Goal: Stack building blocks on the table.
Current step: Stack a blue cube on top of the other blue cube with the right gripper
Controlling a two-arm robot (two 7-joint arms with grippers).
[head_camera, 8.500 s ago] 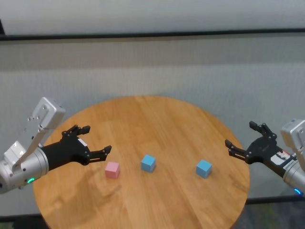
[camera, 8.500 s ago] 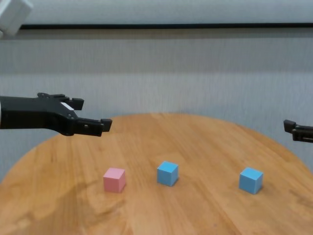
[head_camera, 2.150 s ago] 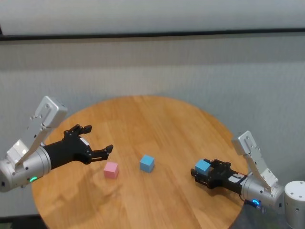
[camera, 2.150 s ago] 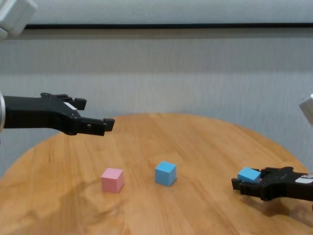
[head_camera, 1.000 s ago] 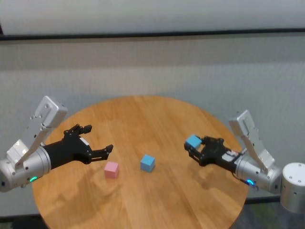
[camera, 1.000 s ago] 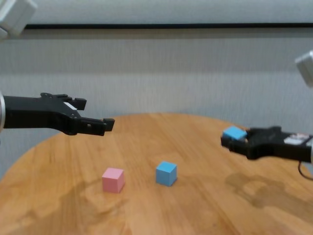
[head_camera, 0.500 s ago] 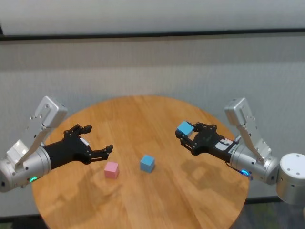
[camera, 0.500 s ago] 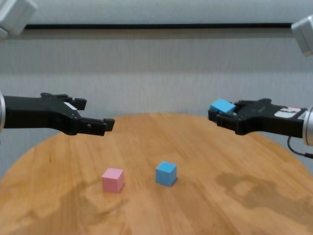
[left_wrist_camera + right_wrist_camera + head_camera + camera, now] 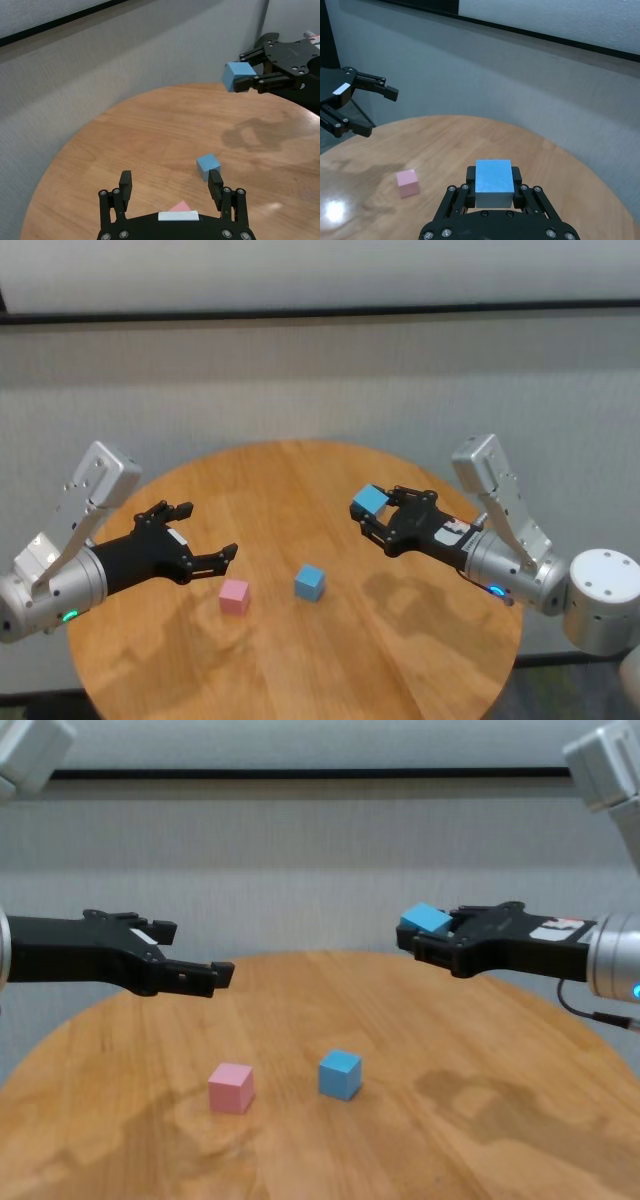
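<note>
Aloft, the right gripper [image 9: 374, 512] clamps a blue block [image 9: 370, 499] — the left gripper [image 9: 200, 537] hangs wide beside the pink block [image 9: 235, 595].

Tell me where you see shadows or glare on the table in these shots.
Head view: a soft shadow on the table below the right gripper holding a blue block. Right wrist view: a bright glare spot at the table's edge, to the left of the pink block. Chest view: faint shadow under the left gripper.
</note>
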